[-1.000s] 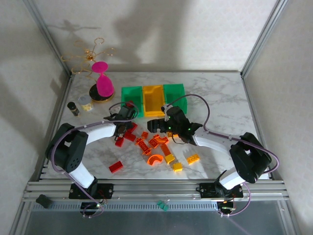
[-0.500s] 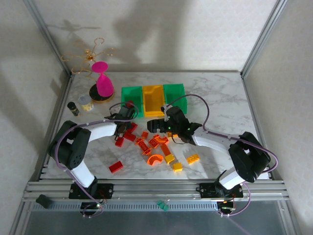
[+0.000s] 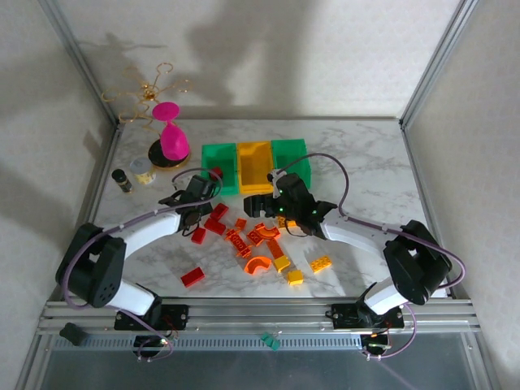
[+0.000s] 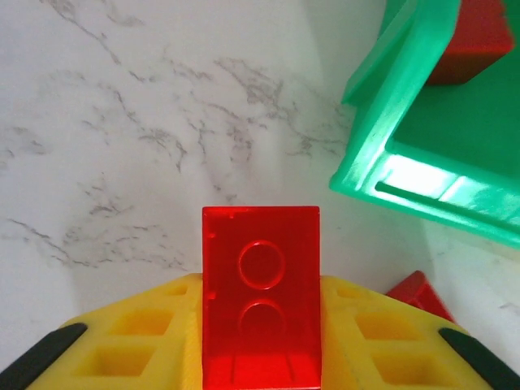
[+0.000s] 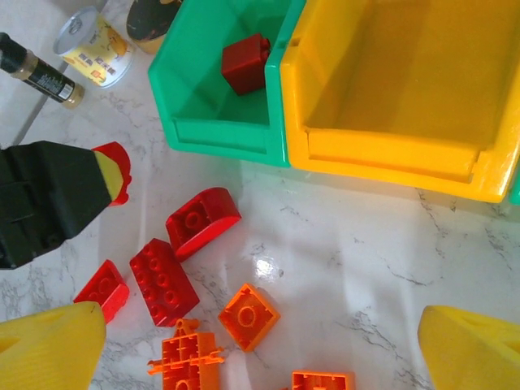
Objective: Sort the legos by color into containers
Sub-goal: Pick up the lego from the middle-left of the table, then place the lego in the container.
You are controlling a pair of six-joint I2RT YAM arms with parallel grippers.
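My left gripper (image 4: 260, 325) is shut on a translucent red brick (image 4: 260, 296), held a little above the table just short of the left green bin (image 4: 422, 162). The top view has that gripper (image 3: 195, 195) in front of the bin (image 3: 213, 156), which holds one red brick (image 5: 245, 62). The yellow-orange bin (image 3: 254, 154) and the right green bin (image 3: 291, 153) stand beside it. My right gripper (image 5: 260, 357) hangs open over loose red and orange legos (image 5: 248, 315), nothing between its fingers. Red, orange and yellow bricks (image 3: 258, 264) are scattered mid-table.
A pink hourglass-shaped object (image 3: 171, 138), a gold wire ornament (image 3: 150, 89) and two small jars (image 3: 143, 171) stand at the back left. Two yellow bricks (image 3: 320, 263) lie right of the pile. A lone red brick (image 3: 192, 276) lies near the front.
The left arm has changed pose, its elbow swinging out to the left, while its gripper stays by the left green bin with the red brick. The right gripper has barely moved.
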